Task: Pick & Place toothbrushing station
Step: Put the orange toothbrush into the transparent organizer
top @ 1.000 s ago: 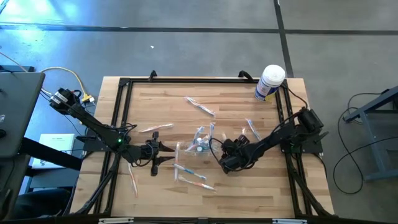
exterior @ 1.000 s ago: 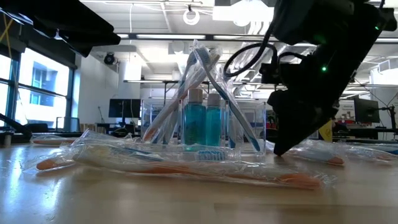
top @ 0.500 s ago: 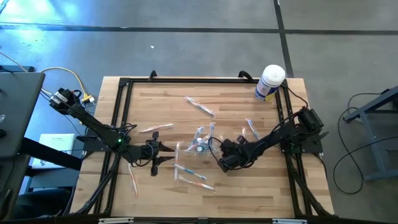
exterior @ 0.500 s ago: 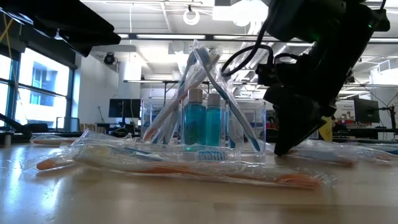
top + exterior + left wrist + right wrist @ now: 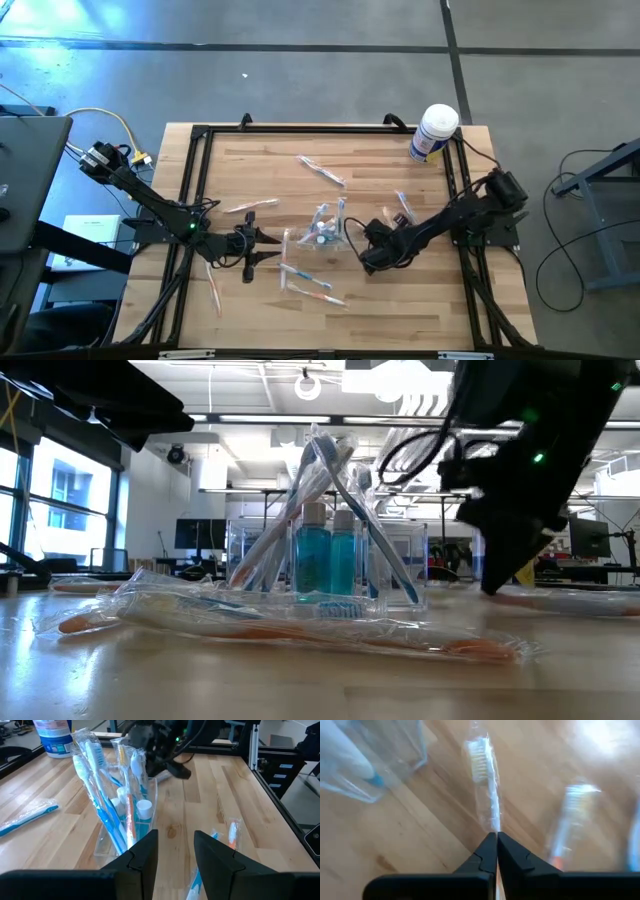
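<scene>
The toothbrushing station (image 5: 322,228) is a clear holder standing on its base mid-table, with two teal bottles (image 5: 325,560) and several toothbrushes leaning in it; it also shows in the left wrist view (image 5: 125,805). My right gripper (image 5: 370,260) is just right of it, slanting down, shut on a wrapped white toothbrush (image 5: 482,765). My left gripper (image 5: 268,247) waits open left of the station, its fingers (image 5: 145,852) level and aimed at it. A corner of the station (image 5: 375,775) shows beside the held brush. My right gripper pinches the wrapped toothbrush's white handle (image 5: 494,822) between its two fingertips, through the clear wrapper. The fingers slant down from the table's right side, roughly in line with the brush. The bristle head (image 5: 479,755) points away from them; whether it is clear of the wood, I cannot tell.
A white canister with a blue label (image 5: 433,133) stands at the far right corner. Loose wrapped toothbrushes lie around the station: (image 5: 320,170), (image 5: 250,206), (image 5: 212,285), (image 5: 310,290), (image 5: 403,210). One wrapped brush with an orange handle (image 5: 300,625) lies near the low camera. Black rails (image 5: 193,200) line the table's sides.
My right gripper has shut and has moved a little up and toward the table's right edge, away from the station, tipping slightly. The station and my left gripper have kept still.
</scene>
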Controlling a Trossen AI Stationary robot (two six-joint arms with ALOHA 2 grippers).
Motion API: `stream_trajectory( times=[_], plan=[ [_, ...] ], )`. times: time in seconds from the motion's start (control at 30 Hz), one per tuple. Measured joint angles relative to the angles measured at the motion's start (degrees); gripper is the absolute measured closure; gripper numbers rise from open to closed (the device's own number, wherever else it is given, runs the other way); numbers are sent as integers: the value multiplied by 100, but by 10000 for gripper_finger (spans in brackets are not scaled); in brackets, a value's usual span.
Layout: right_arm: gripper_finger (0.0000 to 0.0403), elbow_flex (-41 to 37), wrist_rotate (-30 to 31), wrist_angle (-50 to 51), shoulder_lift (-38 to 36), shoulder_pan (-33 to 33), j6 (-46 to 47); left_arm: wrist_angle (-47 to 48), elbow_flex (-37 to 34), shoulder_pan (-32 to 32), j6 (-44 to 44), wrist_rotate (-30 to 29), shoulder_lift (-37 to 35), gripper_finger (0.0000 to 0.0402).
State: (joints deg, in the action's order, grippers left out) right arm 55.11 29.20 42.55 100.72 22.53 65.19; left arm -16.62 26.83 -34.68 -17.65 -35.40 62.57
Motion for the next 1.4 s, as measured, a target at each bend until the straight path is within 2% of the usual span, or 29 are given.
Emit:
stream_trajectory(
  times=[0.2, 0.33, 0.4, 0.53, 0.73, 0.8, 1.07, 1.27, 1.4],
  plan=[
    [402, 7, 574, 350, -676, 352, 225, 4, 0, 0, 2, 0, -1, 278],
    [401, 8, 1208, 319, -1245, 736, 227, 4, 0, 0, 2, 0, 1, 278],
    [401, 11, 1820, 260, -1497, 1007, 222, 4, 0, 0, 2, 0, 1, 278],
    [401, 13, 3434, -99, -1702, 1554, -104, 2, 0, 0, 4, 0, 1, 278],
    [400, 17, 5876, -820, -1316, 2052, -782, -2, 0, 0, 7, 0, 1, 278],
    [400, 15, 6051, -774, -1118, 2097, -673, -2, 0, 0, 7, 0, -1, 278],
    [400, 11, 6068, -583, -491, 1655, 102, -13, 0, 49, 91, -11, -1, 278],
    [400, 11, 6078, -767, -482, 1525, 30, -11, -2, 205, 92, -31, -1, 278],
    [400, 11, 6084, -1213, -482, 1533, -585, -11, -2, 267, 84, -31, 1, 278]
  ],
)
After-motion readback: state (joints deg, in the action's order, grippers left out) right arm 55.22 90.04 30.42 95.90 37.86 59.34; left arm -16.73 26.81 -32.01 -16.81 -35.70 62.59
